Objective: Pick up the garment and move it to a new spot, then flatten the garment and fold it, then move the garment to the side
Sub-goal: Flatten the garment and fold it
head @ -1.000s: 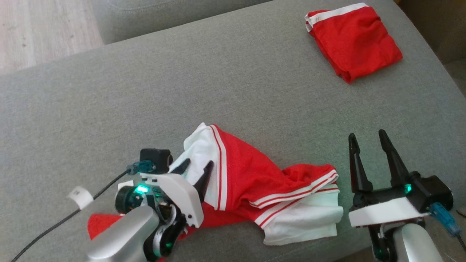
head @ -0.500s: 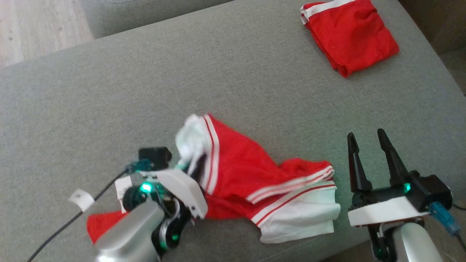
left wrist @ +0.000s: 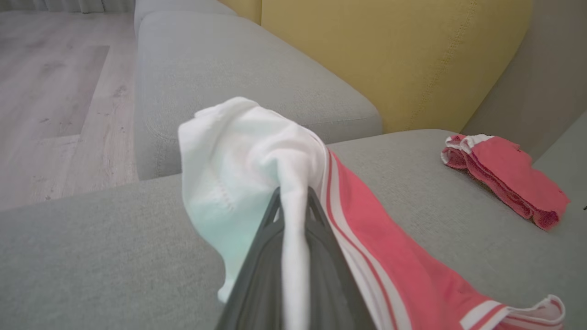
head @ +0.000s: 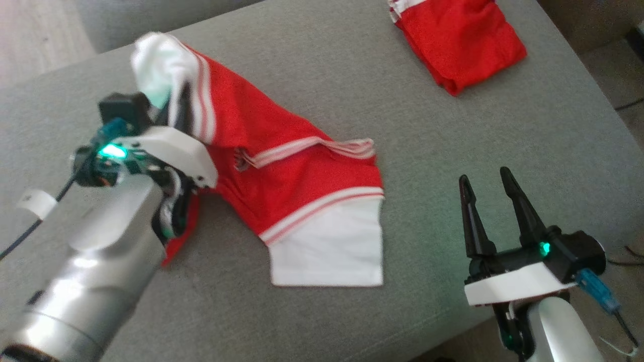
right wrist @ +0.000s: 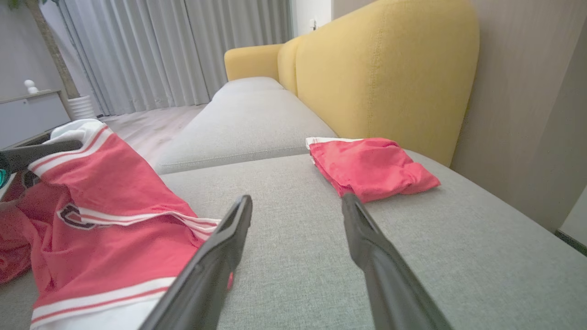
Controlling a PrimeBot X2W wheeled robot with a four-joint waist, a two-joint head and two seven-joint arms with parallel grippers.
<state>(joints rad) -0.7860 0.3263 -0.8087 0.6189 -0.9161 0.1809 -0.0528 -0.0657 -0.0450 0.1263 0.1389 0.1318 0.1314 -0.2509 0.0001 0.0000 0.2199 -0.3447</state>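
Jaws: left gripper (left wrist: 293, 201) pinched white edge of garment (head: 282, 166), cloth trailing below | right gripper (head: 483, 175) wide, empty | handling: seemed light, limp; hems looked the best hold

Surface: grey sofa seat (head: 352, 90)
Middle: red-and-white garment (head: 297, 176), lower part lying spread
Far right corner: folded red garment (head: 458, 40)

Head cam: high, looks down on sofa seat (head: 503, 125). Wrist cams: low, face yellow backrest (right wrist: 380, 78). All share garment (head: 282, 166) & folded red cloth (head: 460, 45).
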